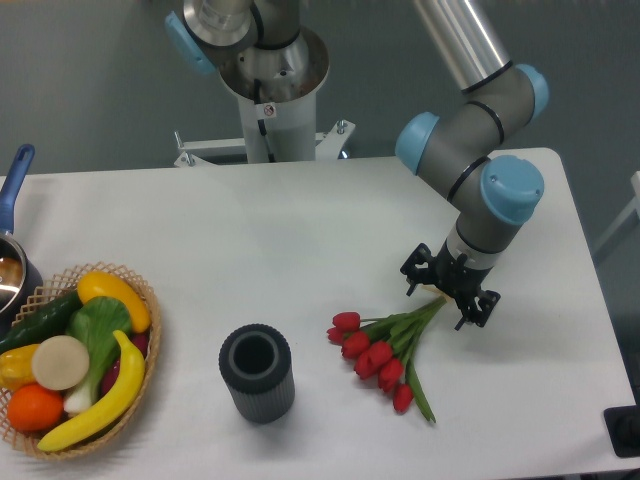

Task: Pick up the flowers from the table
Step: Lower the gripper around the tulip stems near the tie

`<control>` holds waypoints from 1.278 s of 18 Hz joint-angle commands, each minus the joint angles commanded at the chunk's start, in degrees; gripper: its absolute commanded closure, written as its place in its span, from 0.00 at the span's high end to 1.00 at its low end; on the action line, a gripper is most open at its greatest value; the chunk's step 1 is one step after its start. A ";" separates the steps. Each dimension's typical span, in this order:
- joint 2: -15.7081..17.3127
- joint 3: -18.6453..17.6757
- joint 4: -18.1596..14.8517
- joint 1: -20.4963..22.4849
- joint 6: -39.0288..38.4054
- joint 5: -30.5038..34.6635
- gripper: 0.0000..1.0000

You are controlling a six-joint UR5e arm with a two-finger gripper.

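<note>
One dark ribbed cylindrical cup [257, 372] stands left of the bunch of red tulips with green stems [388, 345], apart from it; one woven basket of fruit and vegetables [148, 345] sits farther left; the black two-finger gripper [449, 297], fingers spread, straddles the stem ends on the white matte table [300, 240].

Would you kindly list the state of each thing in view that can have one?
pincer: open, straddling the stem end of the bunch
flowers: lying flat on the table, not lifted
dark cylinder: upright, open top
basket: full of fruit and vegetables
pot: at the left edge, mostly cut off
</note>
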 joint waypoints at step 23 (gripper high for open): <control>-1.59 -0.26 0.00 -0.53 -0.17 0.26 0.36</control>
